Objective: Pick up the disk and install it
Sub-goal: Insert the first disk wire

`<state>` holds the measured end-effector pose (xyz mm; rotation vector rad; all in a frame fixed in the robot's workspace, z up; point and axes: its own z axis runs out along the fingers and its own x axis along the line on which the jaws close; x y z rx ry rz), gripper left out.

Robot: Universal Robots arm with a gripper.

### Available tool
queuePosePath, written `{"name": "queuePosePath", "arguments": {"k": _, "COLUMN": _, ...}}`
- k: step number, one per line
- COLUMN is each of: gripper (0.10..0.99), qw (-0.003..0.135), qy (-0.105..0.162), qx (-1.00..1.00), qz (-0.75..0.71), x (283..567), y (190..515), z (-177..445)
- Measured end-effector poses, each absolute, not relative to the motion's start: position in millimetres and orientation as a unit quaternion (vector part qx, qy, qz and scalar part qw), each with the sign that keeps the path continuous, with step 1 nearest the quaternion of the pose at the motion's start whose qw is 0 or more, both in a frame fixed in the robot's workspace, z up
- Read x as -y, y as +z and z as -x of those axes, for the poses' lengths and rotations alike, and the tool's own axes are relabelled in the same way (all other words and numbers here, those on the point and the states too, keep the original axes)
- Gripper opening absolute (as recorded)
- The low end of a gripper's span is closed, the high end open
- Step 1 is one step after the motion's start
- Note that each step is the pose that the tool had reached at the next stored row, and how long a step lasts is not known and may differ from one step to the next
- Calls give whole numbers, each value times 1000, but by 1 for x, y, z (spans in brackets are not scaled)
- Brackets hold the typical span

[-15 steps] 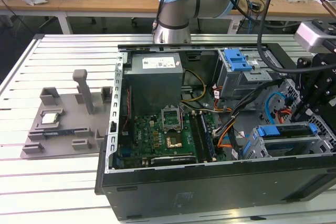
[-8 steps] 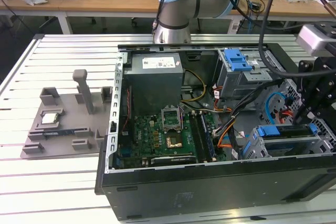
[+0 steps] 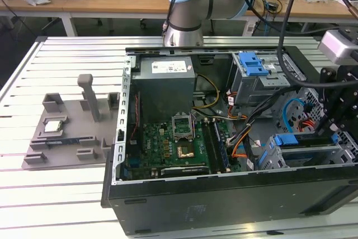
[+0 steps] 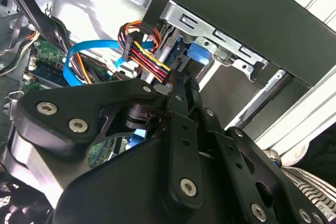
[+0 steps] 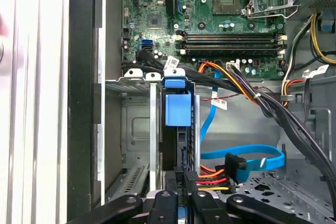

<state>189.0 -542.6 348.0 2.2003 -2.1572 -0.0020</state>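
Observation:
The disk (image 3: 305, 150) lies in the drive cage at the open computer case's corner on the exterior view's right, with blue rails along its edges. My black gripper (image 3: 334, 135) is at its outer end. In the first wrist view the disk (image 5: 177, 109) stands edge-on in the metal cage slot, blue carrier piece toward the motherboard. The gripper (image 5: 181, 179) has its fingers drawn close on the disk's near end. In the second wrist view the gripper (image 4: 178, 85) points into the cage, where a blue part of the disk (image 4: 197, 53) shows past the fingertips.
A bundle of red, yellow and orange wires (image 5: 212, 182) and a blue flat cable (image 5: 247, 156) lie right beside the cage. The motherboard (image 3: 179, 144), power supply (image 3: 166, 82) and a blue-latched bay (image 3: 254, 62) fill the case. A grey fixture (image 3: 67, 132) holding a small silver chip (image 3: 54, 126) sits on the slatted table.

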Motion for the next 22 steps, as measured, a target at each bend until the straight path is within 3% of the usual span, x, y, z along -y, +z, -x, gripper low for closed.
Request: {"name": "queuePosePath", "arguments": {"k": 22, "gripper": 169, "qw": 30, "qy": -1, "qx": 700, "qz": -714, "x": 537, "y": 341, "z": -189}}
